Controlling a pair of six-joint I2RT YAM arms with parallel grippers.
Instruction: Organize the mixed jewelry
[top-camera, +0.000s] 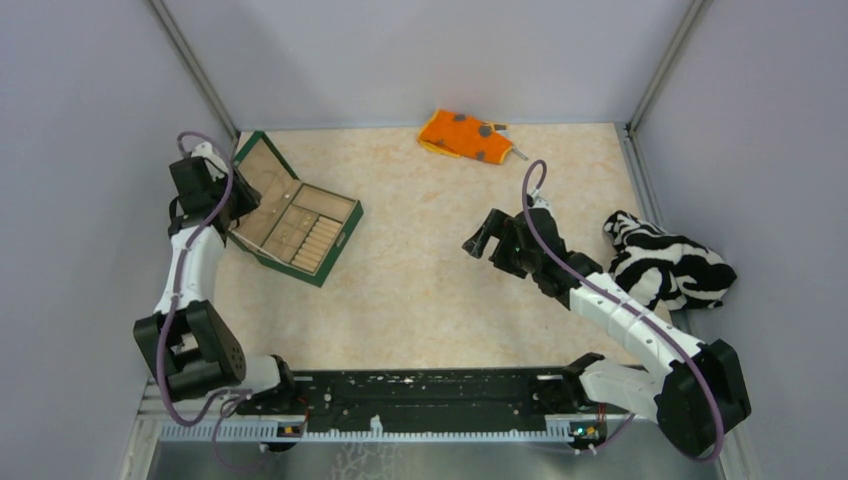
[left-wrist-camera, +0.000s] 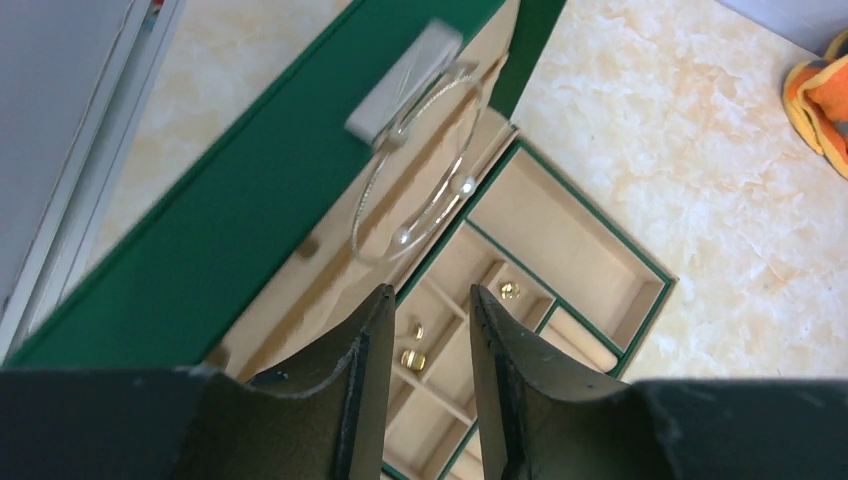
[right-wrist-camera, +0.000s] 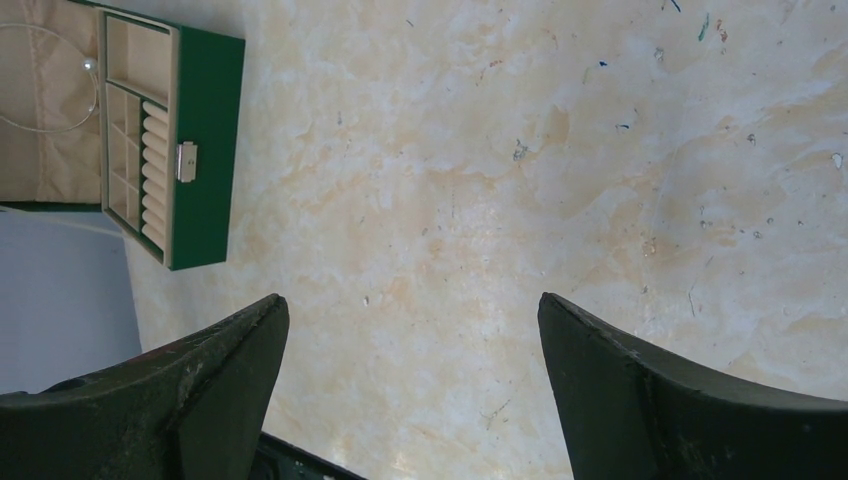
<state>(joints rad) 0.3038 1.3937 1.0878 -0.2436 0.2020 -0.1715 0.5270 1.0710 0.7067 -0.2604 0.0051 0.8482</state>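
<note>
A thin silvery bangle (left-wrist-camera: 402, 238) with pearl-like ends lies against the beige inner face of the open lid of the green jewelry box (left-wrist-camera: 200, 250), just beyond my left fingertips and touching neither. Three small gold pieces (left-wrist-camera: 412, 358) sit in the box's little compartments. My left gripper (left-wrist-camera: 430, 292) hovers over the box (top-camera: 345, 235) with its jaws apart and nothing between them. My right gripper (right-wrist-camera: 410, 300) hangs wide open over bare table at mid-right (top-camera: 478, 240). It sees the box (right-wrist-camera: 205, 150) and the bangle (right-wrist-camera: 88, 65) far off.
An orange grey-spotted cloth (top-camera: 465, 135) lies at the back of the table. A black-and-white striped cloth (top-camera: 665, 260) is bunched by the right wall. Grey walls close in the table on three sides.
</note>
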